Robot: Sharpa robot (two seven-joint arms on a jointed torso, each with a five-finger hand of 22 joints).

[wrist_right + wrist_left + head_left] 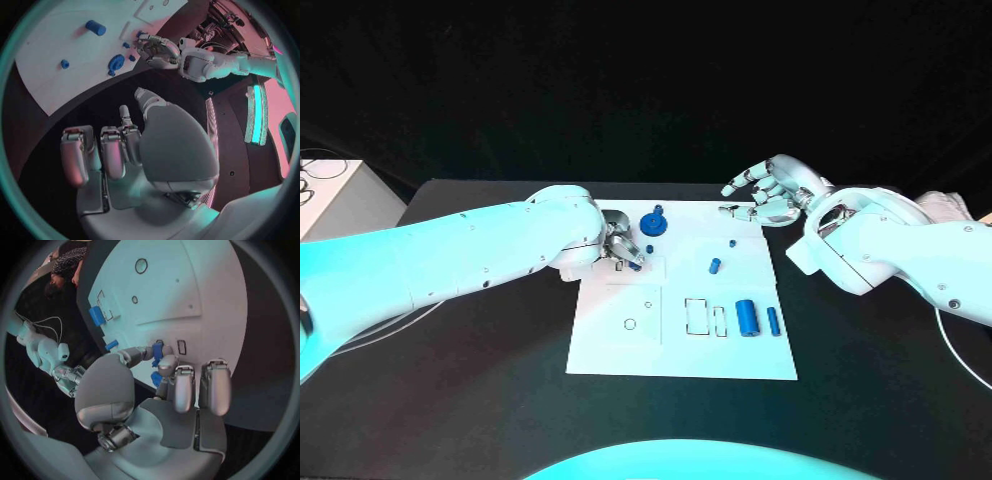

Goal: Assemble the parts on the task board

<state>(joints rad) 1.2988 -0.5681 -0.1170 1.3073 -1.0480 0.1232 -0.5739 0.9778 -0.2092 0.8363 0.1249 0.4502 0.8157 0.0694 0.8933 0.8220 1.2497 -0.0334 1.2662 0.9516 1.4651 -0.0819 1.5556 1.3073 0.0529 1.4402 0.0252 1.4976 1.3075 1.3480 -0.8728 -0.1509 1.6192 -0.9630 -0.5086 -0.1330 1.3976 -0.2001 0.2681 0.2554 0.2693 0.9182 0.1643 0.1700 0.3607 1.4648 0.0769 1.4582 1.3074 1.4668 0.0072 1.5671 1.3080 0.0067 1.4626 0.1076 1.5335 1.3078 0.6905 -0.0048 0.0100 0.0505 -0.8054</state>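
Note:
The white task board [678,345] lies in the middle of the black table. My left hand [619,247] is over its far left part and pinches a small blue part [157,350] between thumb and finger, just above the board. A round blue knob-like part [656,222] stands at the far edge. Two small blue pieces [715,266] lie toward the right, and a thick blue cylinder [747,317] and a slim one [773,320] lie near the outlined slots. My right hand [764,190] hovers off the far right corner, fingers apart and holding nothing.
A white box [343,200] with cables stands at the table's far left. Outlined rectangular slots [697,314] and a small round hole [630,324] mark the board. Bare black table [459,400] lies around the board.

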